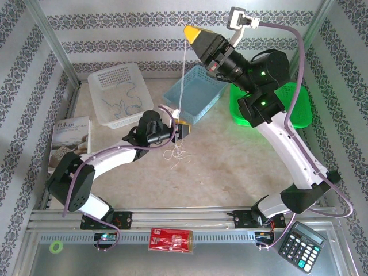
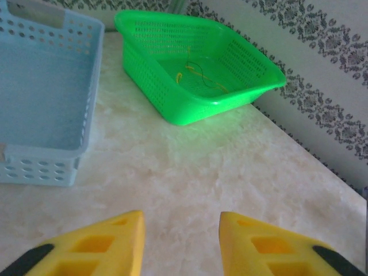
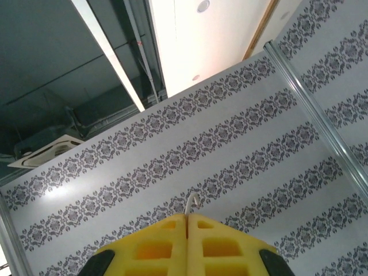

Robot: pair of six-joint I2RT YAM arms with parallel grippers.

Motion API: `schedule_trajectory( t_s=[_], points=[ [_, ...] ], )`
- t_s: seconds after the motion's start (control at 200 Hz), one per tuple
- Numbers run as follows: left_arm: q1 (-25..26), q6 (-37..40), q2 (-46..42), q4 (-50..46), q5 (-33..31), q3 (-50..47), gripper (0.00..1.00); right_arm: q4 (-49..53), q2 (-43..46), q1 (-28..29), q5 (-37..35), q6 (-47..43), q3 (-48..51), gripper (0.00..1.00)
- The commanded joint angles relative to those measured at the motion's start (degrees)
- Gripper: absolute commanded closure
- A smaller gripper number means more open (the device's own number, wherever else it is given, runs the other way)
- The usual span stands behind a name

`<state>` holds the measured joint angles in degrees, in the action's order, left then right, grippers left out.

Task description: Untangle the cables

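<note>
**One strand up, and the knot could bite**

The pale cable point(image 1: 183, 75) hangs straight down from high above to the tangle point(image 1: 175, 152), a clump of whitish curls on the tabletop point(image 1: 230, 167) just in front of the blue basket point(image 1: 195, 92). Up top, the right gripper point(image 1: 192, 33) is pinched fully closed on that strand, and the tip pokes out between its fingers. Down low, the left gripper point(image 1: 183, 131) sits at the line just above the tangle. Its jaws are apart, and its wrist view shows nothing between them.

Here's the danger. If the strand goes higher with nothing pinning the heap, the whole clump may ride up, or the loops may cinch tight. A wire this thin could also slide out of the pinch and drop. And if the left gripper closes off-line, it grabs air or several strands at once.
</note>
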<state>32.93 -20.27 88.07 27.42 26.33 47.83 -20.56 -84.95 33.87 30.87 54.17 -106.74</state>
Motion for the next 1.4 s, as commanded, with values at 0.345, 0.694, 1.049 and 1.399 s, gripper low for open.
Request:
schedule_trajectory(
  t_s=[0.345, 0.694, 1.049, 1.399],
  points=[
    [0.38, -10.54, 10.96, 17.05, 4.39, -9.5, 0.84, 0.14, -12.12, -6.42, -1.69, 4.88, -29.11, 1.0],
    [0.42, -12.88, 13.33, 21.9, 3.34, -14.79, 0.8, 4.87, -21.05, -15.22, -5.56, 8.6, -45.04, 1.0],
    [0.38, -17.26, 18.98, 30.09, 3.8, -18.37, 0.74, 4.15, -26.13, -20.35, -8.71, 11.68, -51.82, 1.0],
    [0.38, -19.42, 20.59, 34.63, 3.51, -21.31, 0.6, 2.54, -24.87, -27.83, -10.04, 14.46, -52.26, 1.0]
  ],
)
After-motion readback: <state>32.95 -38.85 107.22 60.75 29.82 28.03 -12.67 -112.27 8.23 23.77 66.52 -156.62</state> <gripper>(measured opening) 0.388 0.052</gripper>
